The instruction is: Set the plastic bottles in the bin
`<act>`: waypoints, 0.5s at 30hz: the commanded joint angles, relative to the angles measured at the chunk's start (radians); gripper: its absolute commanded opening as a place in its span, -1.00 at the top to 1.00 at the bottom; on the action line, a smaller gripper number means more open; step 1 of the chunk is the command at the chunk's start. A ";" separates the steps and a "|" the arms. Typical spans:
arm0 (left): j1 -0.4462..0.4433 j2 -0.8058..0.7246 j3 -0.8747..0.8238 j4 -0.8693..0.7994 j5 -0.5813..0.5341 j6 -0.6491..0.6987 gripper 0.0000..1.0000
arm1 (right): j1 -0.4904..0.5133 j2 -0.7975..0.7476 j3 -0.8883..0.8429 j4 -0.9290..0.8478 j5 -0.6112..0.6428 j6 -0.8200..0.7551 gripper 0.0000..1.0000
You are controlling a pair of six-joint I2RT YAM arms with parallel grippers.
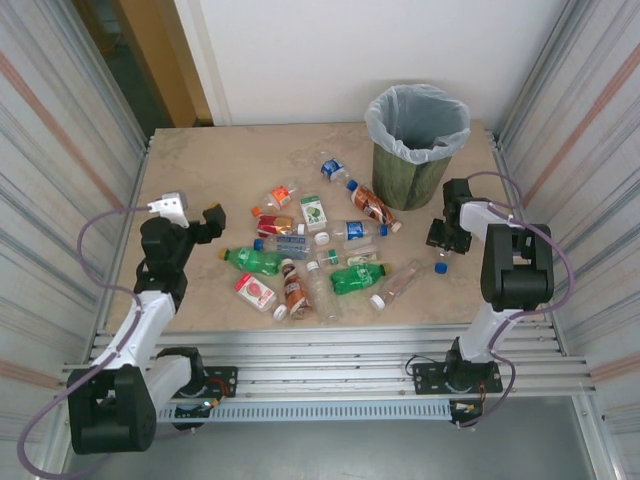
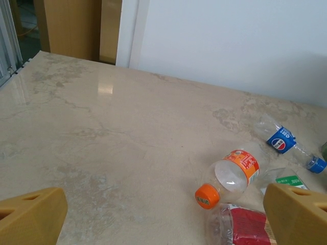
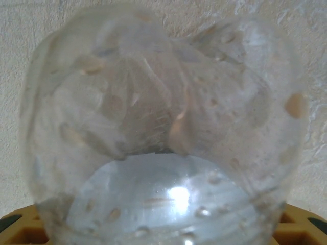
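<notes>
Small crushed plastic bottles (image 1: 300, 245) are seen scattered flat over the middle of the beige marble-look counter (image 1: 200, 165). Noted among them: two green bottles (image 1: 255, 261), a brown bottle (image 1: 372, 206) with a red label, a blue-labelled clear bottle (image 1: 334, 169) with a blue cap, and an orange-capped clear bottle (image 1: 281, 195) with an orange label.

The round dark green bin (image 1: 408, 182) is stood upright at the far right of the counter, apart from the pile. It is lined with a clear plastic bag (image 1: 418, 118) folded over its rim.

The right hand (image 1: 444, 240) is pointed down at the counter just in front of the bin, at the right edge of the pile. In the right wrist view a clear crumpled bottle (image 3: 163, 117) is lodged between its yellow fingers (image 3: 18, 227). Whether it is actually clamped cannot be told.

The left hand (image 1: 205, 222) is held over the left side of the counter. Its jaws are spread fully wide and nothing is gripped. In the left wrist view the orange-capped clear bottle (image 2: 232, 176) is seen lying on the counter ahead, nearer the right finger. The blue-labelled clear bottle (image 2: 282, 140) lies farther back.
</notes>
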 commanded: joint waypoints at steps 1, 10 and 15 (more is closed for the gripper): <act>-0.006 -0.030 0.024 -0.010 -0.017 -0.010 -0.97 | -0.010 -0.088 0.025 -0.048 0.046 0.019 0.29; -0.005 -0.051 0.028 -0.001 -0.014 -0.043 -0.97 | -0.013 -0.409 0.189 -0.165 0.177 0.011 0.56; -0.006 -0.079 0.025 0.000 -0.017 -0.065 -0.97 | -0.013 -0.498 0.323 -0.133 0.158 -0.003 0.67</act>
